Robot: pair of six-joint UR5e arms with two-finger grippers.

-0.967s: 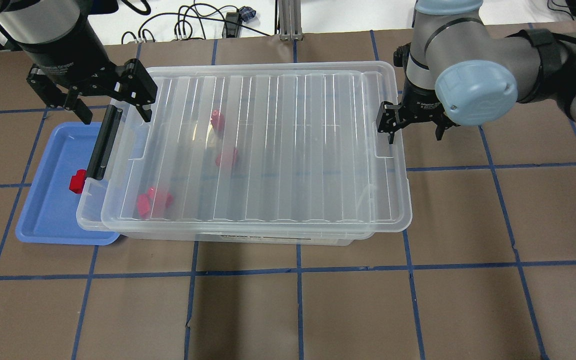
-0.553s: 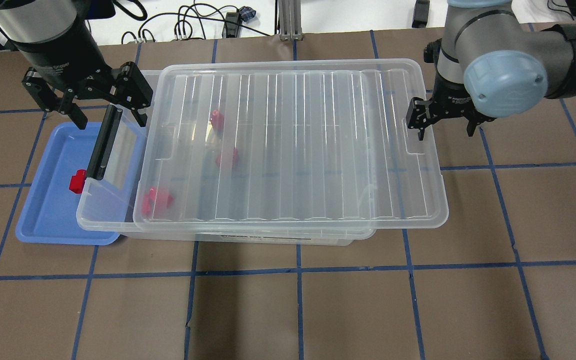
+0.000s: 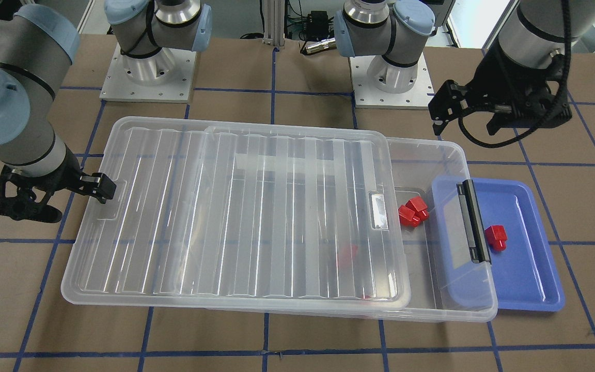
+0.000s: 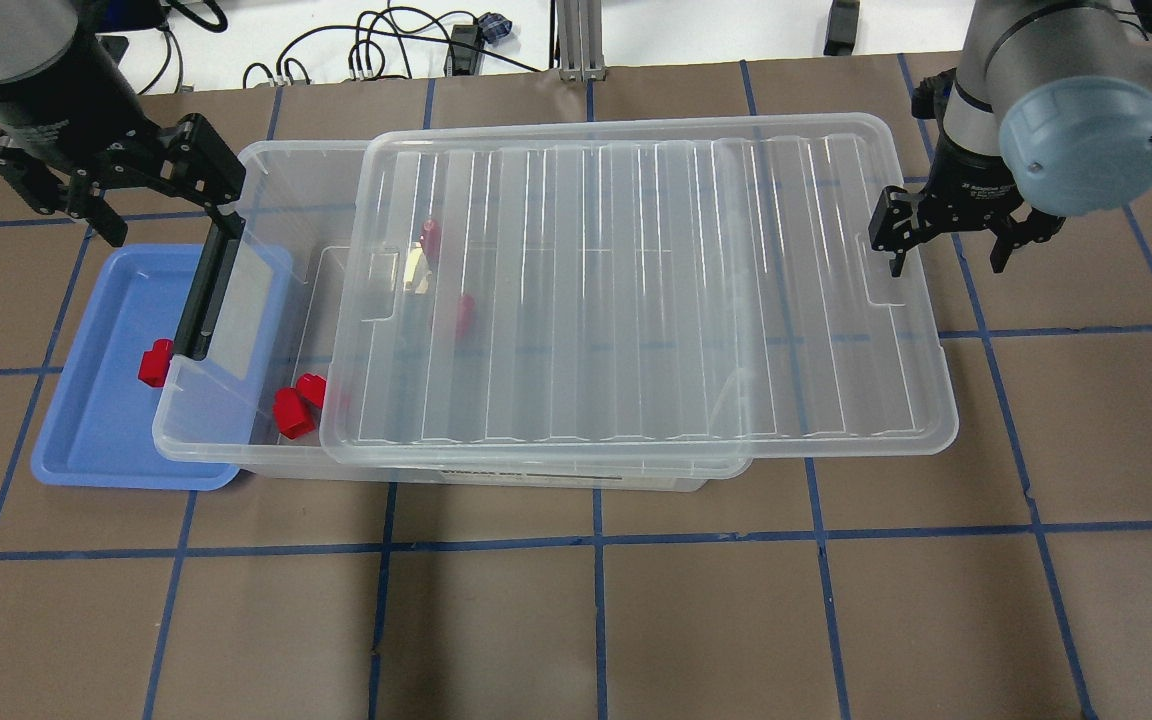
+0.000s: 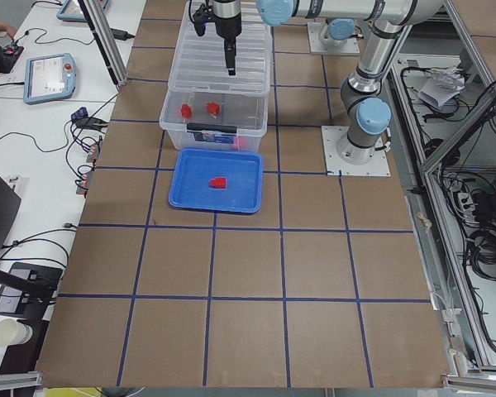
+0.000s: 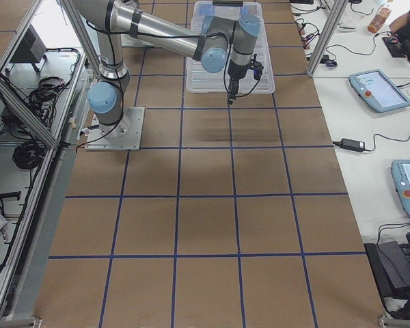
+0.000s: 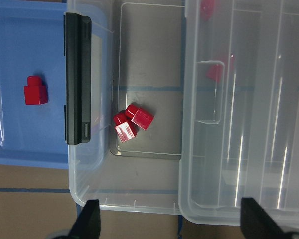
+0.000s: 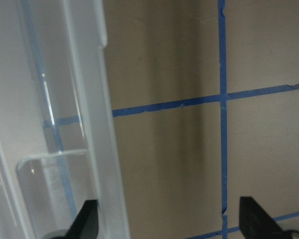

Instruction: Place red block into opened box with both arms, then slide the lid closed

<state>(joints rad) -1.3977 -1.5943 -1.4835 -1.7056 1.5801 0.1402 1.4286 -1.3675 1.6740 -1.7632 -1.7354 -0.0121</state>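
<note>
Seen from behind the robot: the box sits mid-table, w/ its left end lying over the right edge of a blue tray. The lid lies flat on top but is set off to the right. It overhangs the box's right end and leaves the left end uncovered.

The red block is in the tray, not the box. It's left of the black clip bar, w/ a clear gap btwn them in the left wrist view. The bar and its clear flap hang out over the tray.

A red pair lies touching on the box floor in the uncovered part, near side. Two dim blocks show through the lid, farther in.

The left gripper is released, fingers spread wide w/ nothing btwn them, up over the box's far-left corner by the tray's far edge.

The right gripper is spread too and grasps nothing. One finger is at the notch in the lid's right edge, the other out over bare table. Can't tell if that finger actually touches the lid.
</note>
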